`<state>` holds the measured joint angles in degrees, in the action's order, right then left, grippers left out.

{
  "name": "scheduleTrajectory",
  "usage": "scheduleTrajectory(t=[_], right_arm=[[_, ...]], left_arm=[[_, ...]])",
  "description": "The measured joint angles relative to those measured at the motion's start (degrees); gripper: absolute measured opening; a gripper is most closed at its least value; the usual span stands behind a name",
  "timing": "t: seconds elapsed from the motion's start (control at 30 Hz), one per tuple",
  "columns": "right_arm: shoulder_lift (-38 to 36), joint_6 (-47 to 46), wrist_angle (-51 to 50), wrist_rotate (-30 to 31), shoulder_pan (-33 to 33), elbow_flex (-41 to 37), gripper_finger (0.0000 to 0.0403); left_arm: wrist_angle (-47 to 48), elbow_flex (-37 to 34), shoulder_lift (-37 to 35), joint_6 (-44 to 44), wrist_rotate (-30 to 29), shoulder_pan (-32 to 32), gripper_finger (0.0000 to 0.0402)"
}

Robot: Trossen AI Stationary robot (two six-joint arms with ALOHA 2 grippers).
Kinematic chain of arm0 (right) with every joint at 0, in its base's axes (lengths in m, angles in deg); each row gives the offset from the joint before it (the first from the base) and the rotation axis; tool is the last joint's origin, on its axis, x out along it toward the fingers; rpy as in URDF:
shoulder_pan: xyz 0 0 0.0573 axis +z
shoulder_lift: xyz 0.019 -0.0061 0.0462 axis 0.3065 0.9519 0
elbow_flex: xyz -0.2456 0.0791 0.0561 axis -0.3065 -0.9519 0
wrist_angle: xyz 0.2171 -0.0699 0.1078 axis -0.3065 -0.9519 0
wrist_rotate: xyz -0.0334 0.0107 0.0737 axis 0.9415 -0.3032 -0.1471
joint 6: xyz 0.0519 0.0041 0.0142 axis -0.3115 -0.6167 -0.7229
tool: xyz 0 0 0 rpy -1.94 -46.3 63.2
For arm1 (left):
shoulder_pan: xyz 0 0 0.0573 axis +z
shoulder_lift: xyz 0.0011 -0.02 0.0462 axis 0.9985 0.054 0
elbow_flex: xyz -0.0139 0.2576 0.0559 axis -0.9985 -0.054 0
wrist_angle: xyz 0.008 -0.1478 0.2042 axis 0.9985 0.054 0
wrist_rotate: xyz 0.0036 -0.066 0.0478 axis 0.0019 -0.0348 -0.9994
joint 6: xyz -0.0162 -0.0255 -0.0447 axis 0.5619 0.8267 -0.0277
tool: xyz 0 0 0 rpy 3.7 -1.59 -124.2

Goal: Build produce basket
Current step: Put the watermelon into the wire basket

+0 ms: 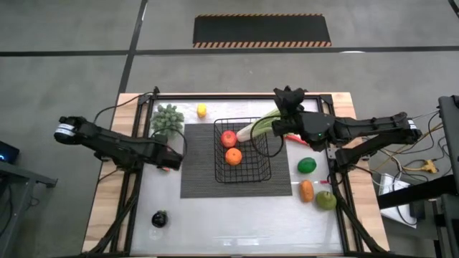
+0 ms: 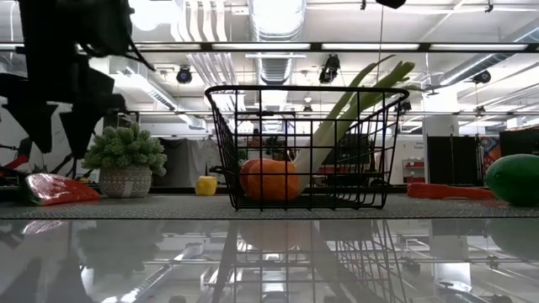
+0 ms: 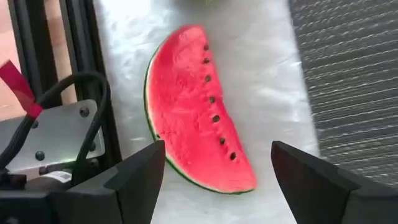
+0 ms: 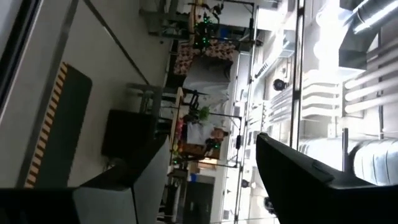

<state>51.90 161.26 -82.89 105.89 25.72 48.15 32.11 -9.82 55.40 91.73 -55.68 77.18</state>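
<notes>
Basket (image 1: 242, 150) stands mid-table on the ribbed mat (image 1: 201, 172), holding two round fruits and a leek (image 1: 259, 126) leaning over its far rim. Left gripper (image 3: 214, 180) hovers open-jawed over the watermelon slice (image 3: 198, 109) by the left edge; judged next: descend, close. Right gripper (image 4: 211, 174), jaws parted and empty, points roomward. The left wrist view shows the slice plainly.

Black wire-mesh rectangular basket (image 1: 242, 150) is showing a round red fruit (image 1: 229, 138) and a round orange one (image 1: 233, 156) inside, plus a long white-green leek (image 1: 261, 126). Red watermelon slice (image 3: 198, 111) is flashing dark seeds and a green rind. Dark ribbed mat (image 1: 201, 172) is lying grey-black. Small yellow piece (image 1: 201, 110), round green fruit (image 1: 307, 165) and a black floor mat with orange-striped edging (image 1: 262, 30) are standing out.
</notes>
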Motion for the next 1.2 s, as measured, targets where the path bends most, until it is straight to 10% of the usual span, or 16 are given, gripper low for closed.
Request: scheduleTrajectory(t=[1.2], right_arm=[[1.2, -3.47, -0.22, -1.22, 6.15, -0.13, 0.0226]], left_arm=[[-6.15, -3.17, 12.03, 0.87, 0.49, 3.36, 0.0247]])
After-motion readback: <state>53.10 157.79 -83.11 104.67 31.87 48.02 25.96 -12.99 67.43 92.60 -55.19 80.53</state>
